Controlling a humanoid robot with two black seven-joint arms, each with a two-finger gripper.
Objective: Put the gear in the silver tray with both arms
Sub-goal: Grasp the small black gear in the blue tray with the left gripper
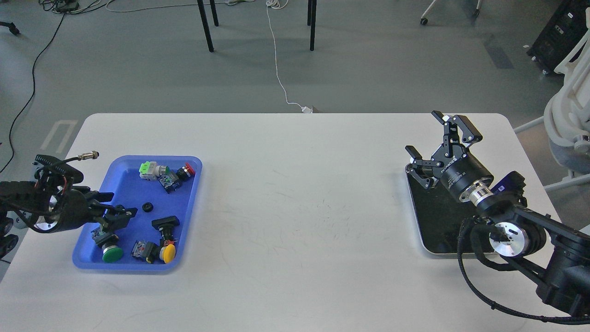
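1. Both claws are hanging over opposite ends of the white surface [295, 193]: my left claw [120, 216] is reaching in from the left edge over the blue tray [196, 184], and my right claw [440, 143] is sitting near the right edge over the far end of the silver tray [426, 240].
2. I am holding the right claw wide open, its two black fingers spread well apart, with nothing between them.
3. I am pointing the left claw toward the middle of the blue tray; its fingers are dark and partly open.
4. A small black gear [147, 207] is lying on the floor of the blue tray, near its middle, just beyond the left claw's tip.
5. Around it, several push-button switches are lying scattered: a green-capped one [112, 253] and a yellow-capped one [168, 252] toward the tray's near edge, a red-capped one [188, 169] and a light green part [146, 168] toward its far edge.
6. The silver tray is resting near the right edge of the surface, its dark floor showing bare where my right arm is not covering it.
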